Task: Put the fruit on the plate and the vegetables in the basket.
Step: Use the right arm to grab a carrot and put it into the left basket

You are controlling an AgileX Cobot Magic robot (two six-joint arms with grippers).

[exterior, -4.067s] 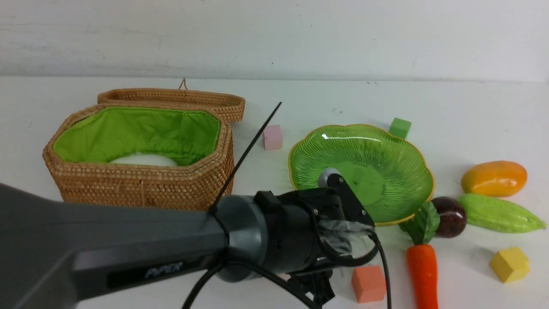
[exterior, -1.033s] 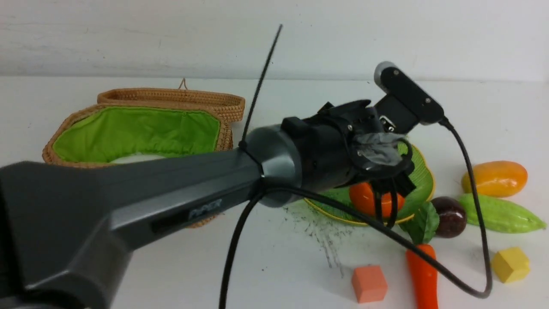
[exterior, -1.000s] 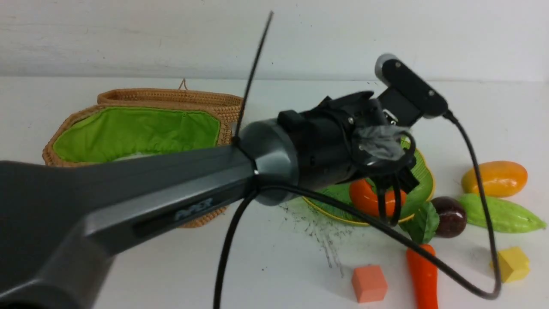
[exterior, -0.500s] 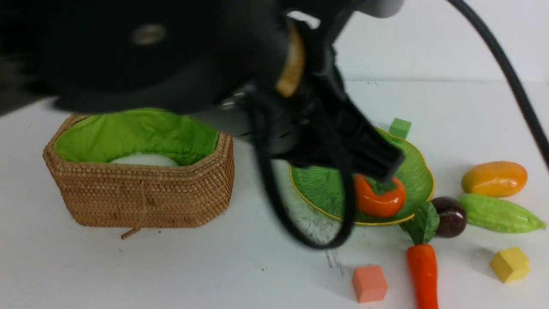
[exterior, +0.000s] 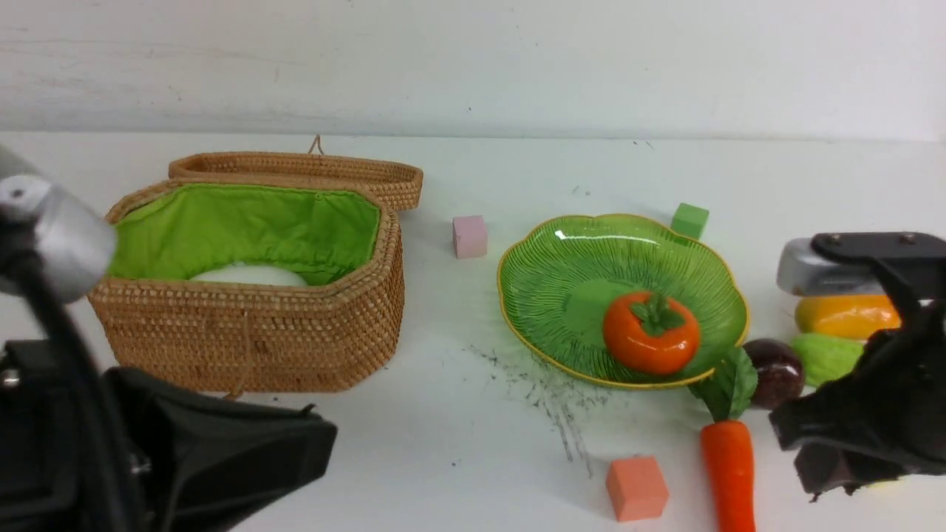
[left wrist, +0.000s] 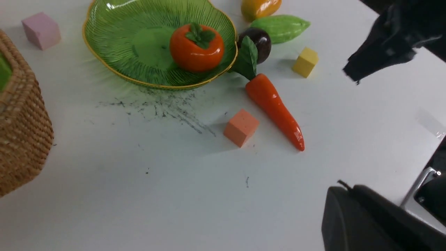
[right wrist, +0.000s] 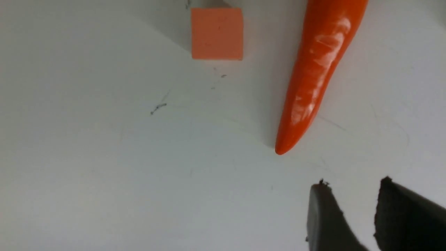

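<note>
The orange persimmon (exterior: 650, 341) lies on the green plate (exterior: 576, 251); it also shows in the left wrist view (left wrist: 196, 48). The basket (exterior: 251, 340) stands open at left with the white radish (exterior: 247, 275) inside. The carrot (exterior: 728, 473), the purple ball (exterior: 774, 372), the mango (exterior: 842, 316) and the gourd (exterior: 824, 358) lie on the table right of the plate. My left gripper (exterior: 318, 436) is shut and empty at the near left. My right gripper (right wrist: 352, 184) is open and empty, just right of the carrot's tip (right wrist: 306, 101), partly hiding the gourd.
The basket's lid (exterior: 310, 168) lies open behind it. Foam cubes lie about: pink (exterior: 470, 236), green (exterior: 689, 220), salmon (exterior: 635, 488) left of the carrot, yellow (left wrist: 305, 61) near the gourd. Dark scuff marks (exterior: 547, 391) lie in front of the plate.
My left arm has pulled back from over the plate to the near left, leaving the persimmon on the plate. My right gripper has come into view at the right.
</note>
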